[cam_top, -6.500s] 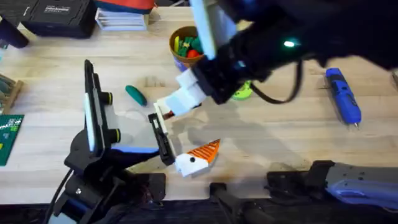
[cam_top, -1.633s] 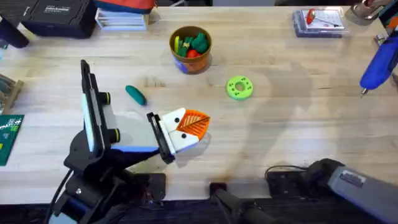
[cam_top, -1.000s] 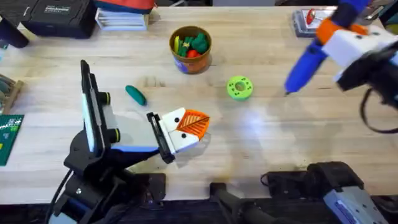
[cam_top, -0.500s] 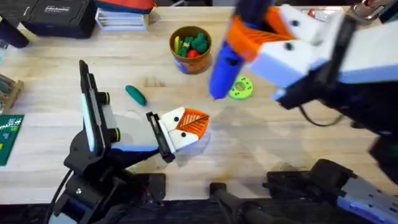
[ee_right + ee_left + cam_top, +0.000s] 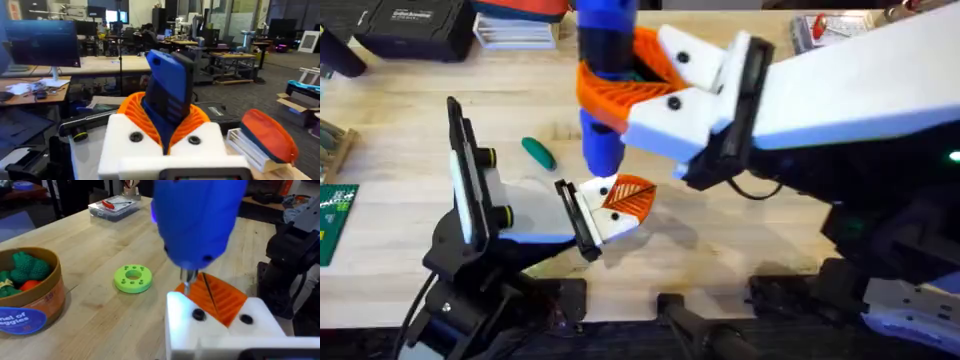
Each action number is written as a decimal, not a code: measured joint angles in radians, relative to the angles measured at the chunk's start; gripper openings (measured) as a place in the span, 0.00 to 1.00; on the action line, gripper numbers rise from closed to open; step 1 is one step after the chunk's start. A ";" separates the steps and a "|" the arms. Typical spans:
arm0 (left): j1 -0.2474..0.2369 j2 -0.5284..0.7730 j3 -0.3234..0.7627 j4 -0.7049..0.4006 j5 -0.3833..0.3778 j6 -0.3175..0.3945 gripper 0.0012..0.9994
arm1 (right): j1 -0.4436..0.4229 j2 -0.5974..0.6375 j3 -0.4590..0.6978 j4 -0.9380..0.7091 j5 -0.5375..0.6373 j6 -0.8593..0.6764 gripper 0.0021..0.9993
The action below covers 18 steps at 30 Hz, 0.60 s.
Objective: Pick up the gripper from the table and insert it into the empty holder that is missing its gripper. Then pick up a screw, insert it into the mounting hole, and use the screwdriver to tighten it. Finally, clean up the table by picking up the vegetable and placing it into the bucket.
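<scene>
The right gripper (image 5: 620,85) is clenched on the screwdriver (image 5: 605,90), which stands nearly upright with its long axis pointing down at the holder (image 5: 610,222). In the overhead view the blue barrel hangs at about 11 o'clock from the white block, its lower end just above the block's upper edge. In the left wrist view the thin metal tip (image 5: 187,286) comes down just beside the block's top, a little toward 10 o'clock from the nearer dark screw hole (image 5: 198,314). The orange gripper (image 5: 632,198) is seated in the holder, its ribbed fan spreading toward 2 o'clock. Whether a screw sits in that hole cannot be told. The coming move probably turns on bringing the tip over the hole, a job for the right arm. The left arm's jaws are closed.
</scene>
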 joint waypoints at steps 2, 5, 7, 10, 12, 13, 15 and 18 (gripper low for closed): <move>0.000 0.000 0.000 0.000 0.000 0.000 0.01 | 0.013 0.018 0.000 0.014 0.000 0.000 0.02; 0.000 0.000 0.000 0.000 0.000 0.000 0.01 | 0.030 0.029 0.000 0.011 -0.002 0.000 0.02; 0.000 0.000 0.000 0.000 0.000 0.000 0.01 | 0.037 0.030 0.000 0.012 -0.002 -0.002 0.02; 0.000 0.000 0.000 0.000 0.000 0.000 0.01 | 0.037 0.030 0.000 0.012 -0.002 -0.003 0.02; 0.000 0.000 0.000 0.000 0.000 0.000 0.01 | 0.037 0.030 0.000 0.012 -0.008 -0.003 0.02; 0.000 0.000 0.000 0.000 0.000 0.000 0.01 | 0.037 0.030 0.000 0.012 -0.013 -0.003 0.02; 0.000 0.000 0.000 0.000 0.000 0.000 0.01 | 0.037 0.030 0.000 0.012 -0.020 -0.003 0.02; 0.000 0.000 0.000 0.000 0.000 0.000 0.01 | 0.037 0.030 0.000 0.012 -0.024 -0.007 0.02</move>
